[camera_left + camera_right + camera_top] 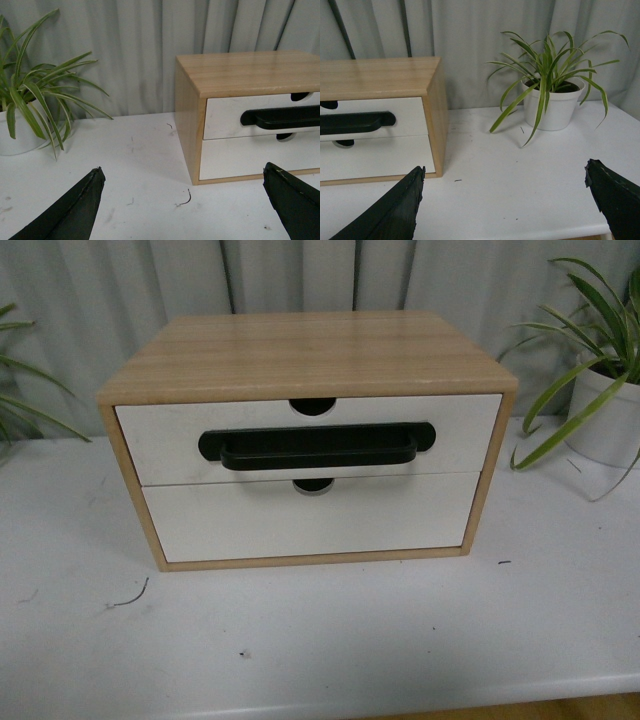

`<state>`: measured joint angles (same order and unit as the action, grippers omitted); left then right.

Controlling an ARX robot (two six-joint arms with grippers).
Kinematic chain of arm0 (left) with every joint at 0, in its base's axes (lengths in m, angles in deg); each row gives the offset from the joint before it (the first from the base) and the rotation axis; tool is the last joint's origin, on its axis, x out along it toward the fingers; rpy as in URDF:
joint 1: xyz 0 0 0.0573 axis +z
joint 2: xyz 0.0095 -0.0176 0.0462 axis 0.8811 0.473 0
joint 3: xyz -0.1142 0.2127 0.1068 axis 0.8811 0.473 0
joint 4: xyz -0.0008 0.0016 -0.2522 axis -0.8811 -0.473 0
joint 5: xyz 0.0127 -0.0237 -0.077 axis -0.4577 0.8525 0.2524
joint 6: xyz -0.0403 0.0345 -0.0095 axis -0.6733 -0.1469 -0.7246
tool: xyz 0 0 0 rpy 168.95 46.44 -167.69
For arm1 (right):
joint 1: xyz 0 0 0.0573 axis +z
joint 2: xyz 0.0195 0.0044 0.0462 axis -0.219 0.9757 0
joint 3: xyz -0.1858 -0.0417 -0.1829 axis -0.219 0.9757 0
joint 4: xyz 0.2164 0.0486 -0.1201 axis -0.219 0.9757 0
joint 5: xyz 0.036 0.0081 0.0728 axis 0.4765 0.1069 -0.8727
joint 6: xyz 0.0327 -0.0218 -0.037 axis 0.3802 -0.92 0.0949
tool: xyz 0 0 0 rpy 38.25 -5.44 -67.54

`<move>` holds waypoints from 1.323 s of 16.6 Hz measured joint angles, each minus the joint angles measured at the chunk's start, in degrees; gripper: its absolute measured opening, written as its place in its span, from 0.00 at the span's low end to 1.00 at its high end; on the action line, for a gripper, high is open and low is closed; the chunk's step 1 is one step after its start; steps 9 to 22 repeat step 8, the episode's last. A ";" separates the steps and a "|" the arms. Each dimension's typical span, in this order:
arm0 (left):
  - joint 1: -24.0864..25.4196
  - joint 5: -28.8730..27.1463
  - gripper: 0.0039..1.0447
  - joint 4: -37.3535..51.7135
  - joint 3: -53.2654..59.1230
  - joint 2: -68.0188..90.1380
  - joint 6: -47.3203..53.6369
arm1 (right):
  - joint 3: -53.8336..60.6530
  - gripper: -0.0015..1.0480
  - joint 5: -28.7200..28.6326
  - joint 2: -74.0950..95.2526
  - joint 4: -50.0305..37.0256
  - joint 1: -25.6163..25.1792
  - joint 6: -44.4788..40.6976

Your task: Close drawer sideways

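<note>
Wooden cabinet [305,355] sits mid-table [300,640], face toward the robot. The drawer [160,440], white front with black bar handle [318,447], is the upper one. It sits flush with the plain lower drawer [310,518] at both ends, so looks closed and straight. Long axis of front and handle runs left-right across the robot's view.

Neither arm shows in the front view. Left gripper [185,200]: fingers [75,207] spread wide, nothing between them, low over the table, cabinet ahead and off to its right side as the robot faces. Right gripper [505,200]: fingers [395,205] also wide apart, empty, cabinet ahead and off to its left. Both well apart from the drawer, no contact.

Key relation: drawer lies between the two arms, forward of both. Judgement: any closing would need a push on the front face straight back into the cabinet, perpendicular to the handle's axis.

Potted plant [550,107] stands right of cabinet, another plant [30,115] on the left, both clear of the drawer front.
</note>
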<state>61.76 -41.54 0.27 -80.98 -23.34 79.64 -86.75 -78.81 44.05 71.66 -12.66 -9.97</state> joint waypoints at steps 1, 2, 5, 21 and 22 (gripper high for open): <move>0.00 0.00 0.94 0.00 0.02 0.00 0.00 | 0.00 0.94 0.00 0.00 0.00 0.00 0.00; 0.00 0.00 0.94 0.00 0.02 -0.02 0.00 | 0.00 0.94 0.00 0.00 0.00 0.00 0.00; 0.00 0.00 0.94 0.00 0.02 -0.02 0.00 | 0.00 0.94 0.00 0.00 0.00 0.00 0.00; 0.00 0.00 0.94 0.00 0.02 -0.02 0.00 | 0.00 0.94 -0.02 0.00 0.00 0.00 0.00; 0.00 0.00 0.94 0.00 0.02 -0.02 0.00 | 0.00 0.94 -0.02 0.00 0.00 0.00 0.00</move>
